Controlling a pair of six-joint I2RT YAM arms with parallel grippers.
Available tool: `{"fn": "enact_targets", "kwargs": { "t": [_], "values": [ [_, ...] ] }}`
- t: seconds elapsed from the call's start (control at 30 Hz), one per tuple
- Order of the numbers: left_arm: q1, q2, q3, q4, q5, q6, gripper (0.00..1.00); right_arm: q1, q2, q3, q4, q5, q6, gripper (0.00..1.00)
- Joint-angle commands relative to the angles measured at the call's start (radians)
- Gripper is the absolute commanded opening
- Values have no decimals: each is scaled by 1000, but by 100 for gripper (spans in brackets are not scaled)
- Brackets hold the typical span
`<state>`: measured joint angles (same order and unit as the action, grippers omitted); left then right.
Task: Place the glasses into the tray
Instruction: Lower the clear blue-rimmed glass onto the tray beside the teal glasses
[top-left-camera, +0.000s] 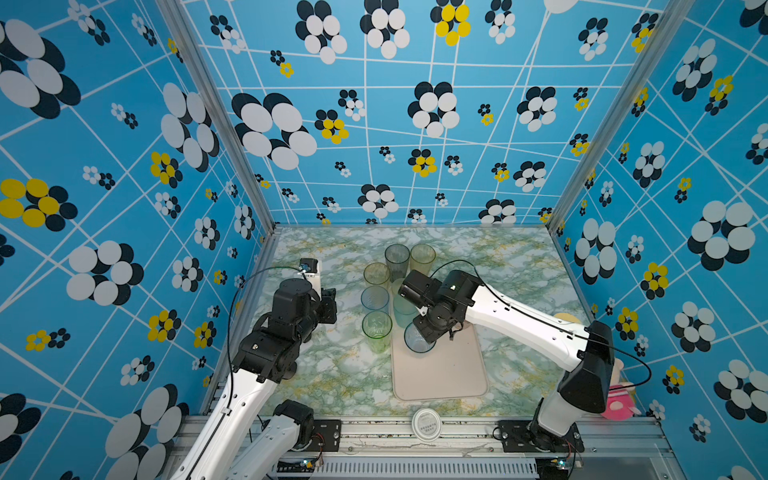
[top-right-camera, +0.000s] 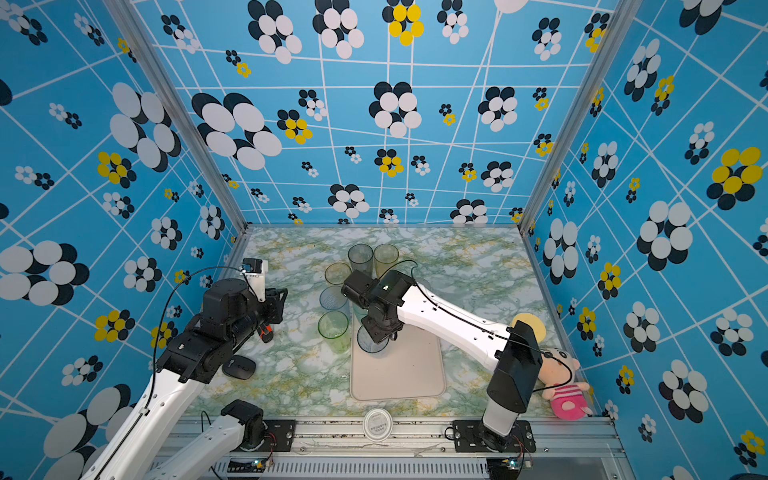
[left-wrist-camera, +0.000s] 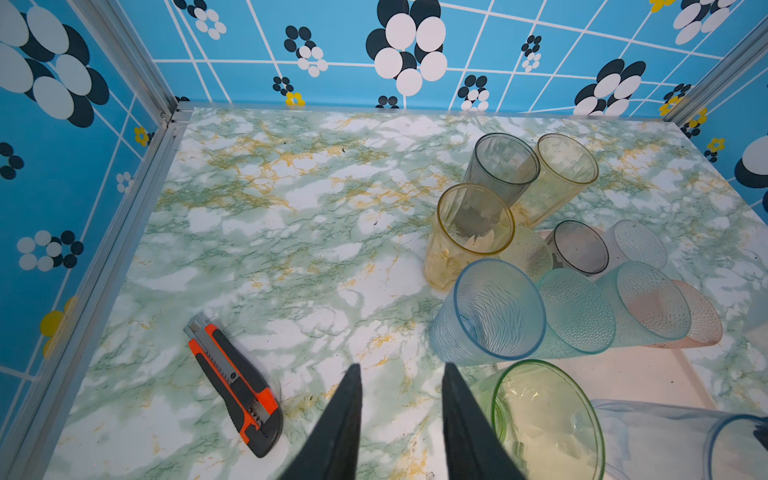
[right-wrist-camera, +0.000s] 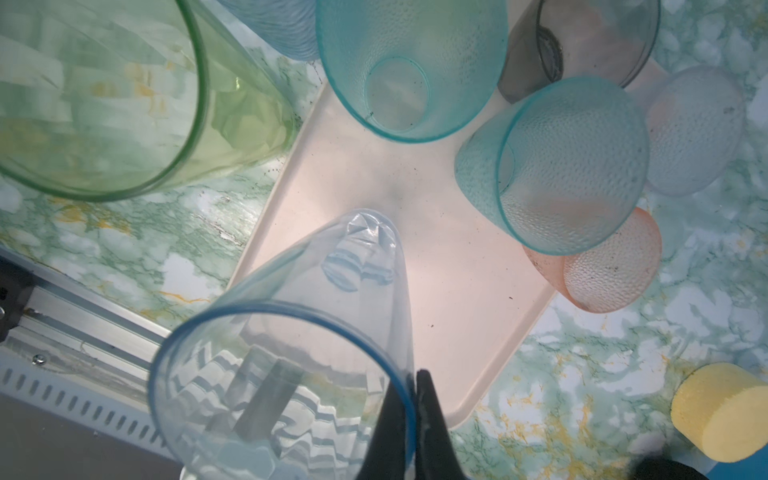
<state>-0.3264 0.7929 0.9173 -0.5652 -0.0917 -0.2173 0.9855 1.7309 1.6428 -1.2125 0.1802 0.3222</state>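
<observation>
Now, blue-rimmed glass (top-left-camera: 415, 344) upright, mouth up.

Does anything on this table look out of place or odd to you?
Yes: an orange box cutter lies on the table left of the glasses, a pink plush doll slumps at the right edge, and a white lid sits on the front rail; none belongs with drinkware.

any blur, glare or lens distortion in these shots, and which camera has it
Both top views: wide-angle bend, so the frame posts splay outward. Right wrist view: the blue-rimmed glass, pinched by the right gripper, sits near the lens, looks soft and warps the rail seen through it; the tray glows washed-out pink. Left wrist view: sharp, with the left gripper a dark silhouette.
</observation>
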Motion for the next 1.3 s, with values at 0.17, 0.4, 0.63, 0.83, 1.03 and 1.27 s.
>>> {"fn": "enact_targets", "kwargs": {
  "t": [0.17, 0.4, 0.63, 0.83, 1.03, 1.27],
  "values": [
    [17, 21, 21, -7, 26, 2, 34, -26, 47, 35, 56, -66, -46, 0],
    [21, 35, 24, -8, 30, 5, 34, -50, 57, 40, 88, -92, -57, 0],
    [27, 45, 28, -13, 35, 7, 34, -64, 80, 49, 103, -114, -67, 0],
    [34, 49, 28, -16, 39, 10, 34, -73, 100, 56, 104, -122, -75, 0],
    [40, 54, 29, -19, 46, 12, 34, -85, 107, 52, 102, -121, -76, 0],
    [46, 64, 29, -19, 55, 12, 34, -97, 121, 54, 105, -130, -84, 0]
  ]
}}
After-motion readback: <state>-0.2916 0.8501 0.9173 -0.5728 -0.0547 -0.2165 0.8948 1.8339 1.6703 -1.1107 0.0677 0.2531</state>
